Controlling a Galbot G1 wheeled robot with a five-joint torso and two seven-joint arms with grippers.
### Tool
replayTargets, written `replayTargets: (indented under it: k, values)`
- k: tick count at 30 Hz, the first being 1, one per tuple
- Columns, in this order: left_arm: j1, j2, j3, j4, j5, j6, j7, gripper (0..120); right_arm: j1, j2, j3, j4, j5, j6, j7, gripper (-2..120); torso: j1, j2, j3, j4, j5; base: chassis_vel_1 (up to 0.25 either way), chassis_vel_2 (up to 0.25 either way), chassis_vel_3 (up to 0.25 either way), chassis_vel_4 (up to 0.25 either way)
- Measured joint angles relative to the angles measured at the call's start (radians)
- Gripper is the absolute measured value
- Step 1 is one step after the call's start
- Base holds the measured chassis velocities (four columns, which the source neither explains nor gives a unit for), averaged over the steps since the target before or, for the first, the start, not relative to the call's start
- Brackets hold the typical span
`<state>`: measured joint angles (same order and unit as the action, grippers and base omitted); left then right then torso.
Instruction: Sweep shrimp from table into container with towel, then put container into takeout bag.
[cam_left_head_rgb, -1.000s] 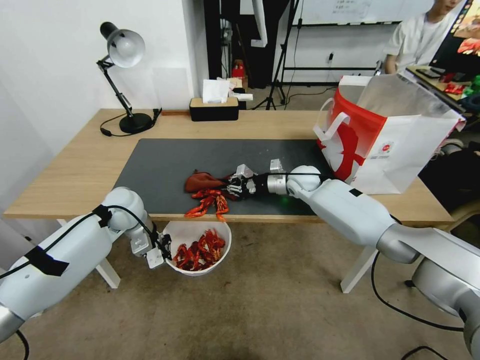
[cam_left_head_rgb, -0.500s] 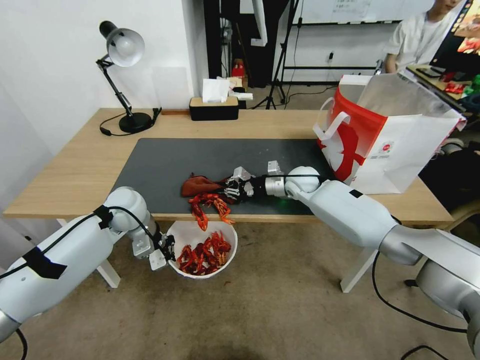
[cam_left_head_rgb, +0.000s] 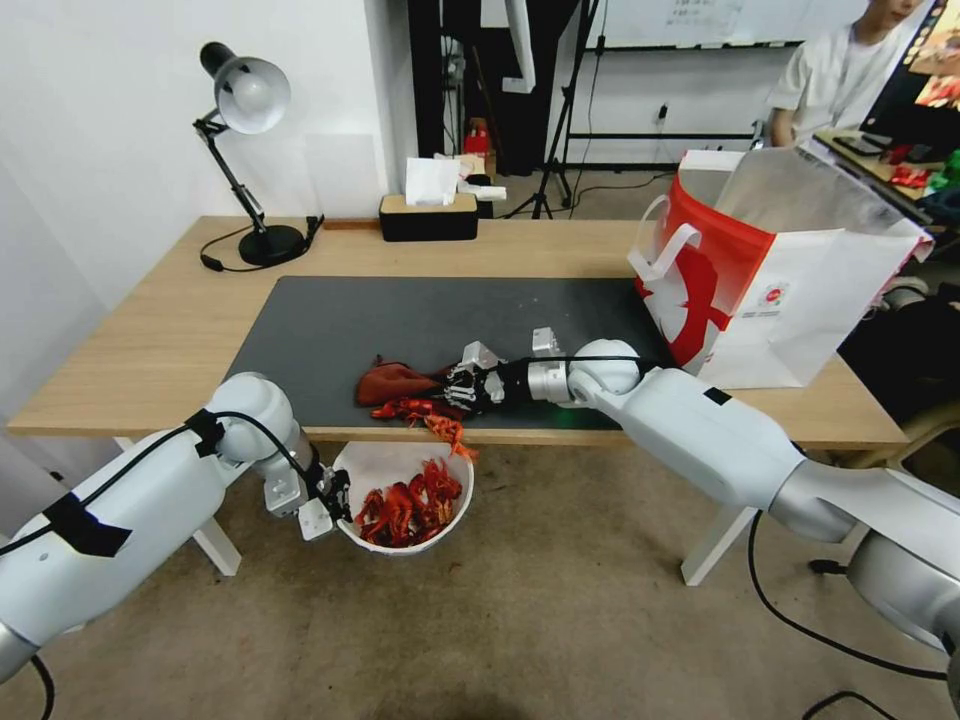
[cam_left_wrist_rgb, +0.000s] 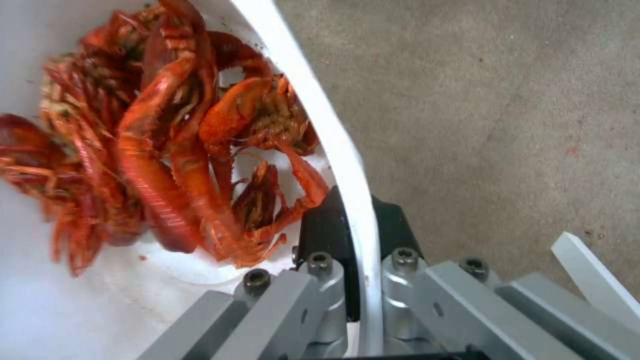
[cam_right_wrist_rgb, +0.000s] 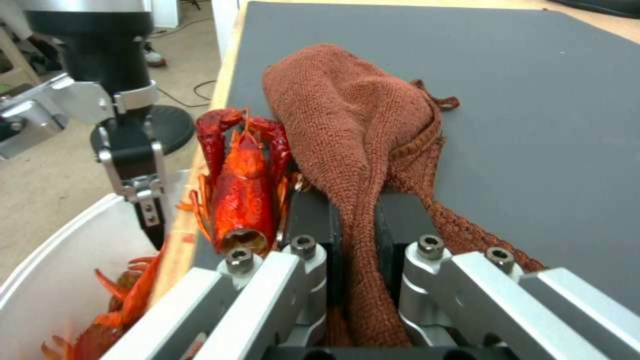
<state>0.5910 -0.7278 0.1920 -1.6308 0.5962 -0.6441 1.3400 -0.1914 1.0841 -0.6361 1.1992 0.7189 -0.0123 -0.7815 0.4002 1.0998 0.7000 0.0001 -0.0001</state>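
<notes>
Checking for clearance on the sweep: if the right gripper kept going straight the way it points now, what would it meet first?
Probably only open grey mat: the right gripper, shut on the towel, points along the table's near edge. The shrimp lie just beside that line.

The shrimp (cam_left_head_rgb: 412, 504) are coloured bright red-orange, both in the bowl and at the mat edge (cam_right_wrist_rgb: 244, 195). The bowl (cam_left_head_rgb: 400, 466) is shown in plain white. The towel (cam_right_wrist_rgb: 347, 125) is rendered in rust brown with a fine knitted texture. The mat (cam_left_head_rgb: 420, 320) is dark grey, laid on a light-wood table (cam_left_head_rgb: 150, 340) with white legs. The bag (cam_left_head_rgb: 770, 280) is marked in red and white, with white handles, a small round red logo and a silvery lining. The lamp (cam_left_head_rgb: 245, 150) is black.
</notes>
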Motion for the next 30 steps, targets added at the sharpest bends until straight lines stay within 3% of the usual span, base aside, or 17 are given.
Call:
replayTargets:
  k: [7,15,30]
  values:
    - [0.0,0.002,-0.001,0.004,-0.003,0.001,0.0,0,-0.01,-0.025,-0.007,0.057,0.001,-0.009,0.003,7,0.0,0.0,0.0,0.0001,0.0,0.0,0.0,0.0,0.0]
    - [-0.004,0.007,-0.003,0.01,-0.004,0.002,0.0,0,-0.083,-0.122,0.001,0.199,0.014,-0.02,0.016,7,0.0,0.0,0.0,-0.0002,0.0003,0.0,0.0,0.0,0.0]
    - [0.008,0.006,-0.002,0.011,-0.002,0.004,0.0,0,-0.15,-0.181,0.002,0.295,0.047,-0.05,0.032,7,0.0,0.0,0.0,0.0,0.0,0.0,0.0,0.0,0.0]
